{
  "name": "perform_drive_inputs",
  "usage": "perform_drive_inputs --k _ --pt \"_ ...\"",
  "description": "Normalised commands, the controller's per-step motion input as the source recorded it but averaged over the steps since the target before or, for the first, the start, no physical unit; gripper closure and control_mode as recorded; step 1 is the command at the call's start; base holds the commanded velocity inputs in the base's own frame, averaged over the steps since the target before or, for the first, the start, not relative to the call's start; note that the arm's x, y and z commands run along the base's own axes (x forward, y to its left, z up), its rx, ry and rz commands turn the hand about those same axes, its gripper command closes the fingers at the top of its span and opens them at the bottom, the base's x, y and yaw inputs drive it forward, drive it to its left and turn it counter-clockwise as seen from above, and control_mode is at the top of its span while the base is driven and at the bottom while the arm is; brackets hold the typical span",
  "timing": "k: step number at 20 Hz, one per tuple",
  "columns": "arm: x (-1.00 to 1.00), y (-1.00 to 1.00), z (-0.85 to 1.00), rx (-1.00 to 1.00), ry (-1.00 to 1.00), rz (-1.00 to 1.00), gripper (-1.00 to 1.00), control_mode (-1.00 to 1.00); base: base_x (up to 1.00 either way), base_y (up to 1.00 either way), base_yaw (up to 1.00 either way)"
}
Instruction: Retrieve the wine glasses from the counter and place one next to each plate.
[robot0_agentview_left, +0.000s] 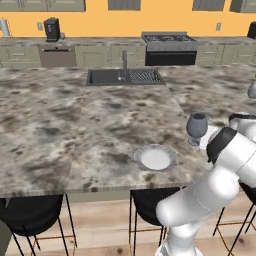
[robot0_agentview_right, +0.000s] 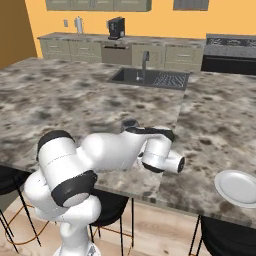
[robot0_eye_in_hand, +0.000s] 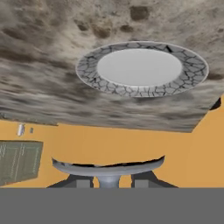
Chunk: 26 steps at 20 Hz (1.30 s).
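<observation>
A rounded, translucent grey-blue wine glass (robot0_agentview_left: 197, 126) is held up near the crackle-rimmed plate (robot0_agentview_left: 155, 158), above the speckled stone surface (robot0_agentview_left: 75, 130); tool (robot0_eye_in_hand: 108, 181) pinching its stem.

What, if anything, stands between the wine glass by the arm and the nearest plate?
Nothing visible. Only bare island top lies between the wine glass and the plate; the hand view shows the plate just beyond the glass's foot.

Stone island (robot0_agentview_left: 75, 130): plate (robot0_agentview_left: 155, 158) near edge, glass (robot0_agentview_left: 196, 127) perhaps lifted.

Island sink (robot0_agentview_left: 124, 77), coffee maker (robot0_agentview_left: 51, 29), stove (robot0_agentview_left: 169, 41).
</observation>
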Motion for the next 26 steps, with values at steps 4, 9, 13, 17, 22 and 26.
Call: perform_drive_inputs --k 4,9,13,17,22,26 --pt "0.10 0.00 -0.06 0.00 0.13 0.00 1.00 -1.00 0.00 0.00 0.00" --pt "0.00 0.00 -0.22 -0.02 0.13 0.00 1.00 -1.00 0.00 0.00 0.00" --pt "0.03 0.03 -0.30 -0.10 0.03 0.00 1.00 -1.00 0.00 0.00 0.00" --pt "0.12 0.01 -0.29 -0.14 0.00 0.00 1.00 -1.00 0.00 0.00 0.00" --pt "0.05 0.00 -0.31 -0.11 -0.08 0.00 1.00 -1.00 0.00 0.00 0.00" --pt "0.14 0.14 -0.39 -0.08 -0.02 0.00 1.00 -1.00 0.00 0.00 0.00"
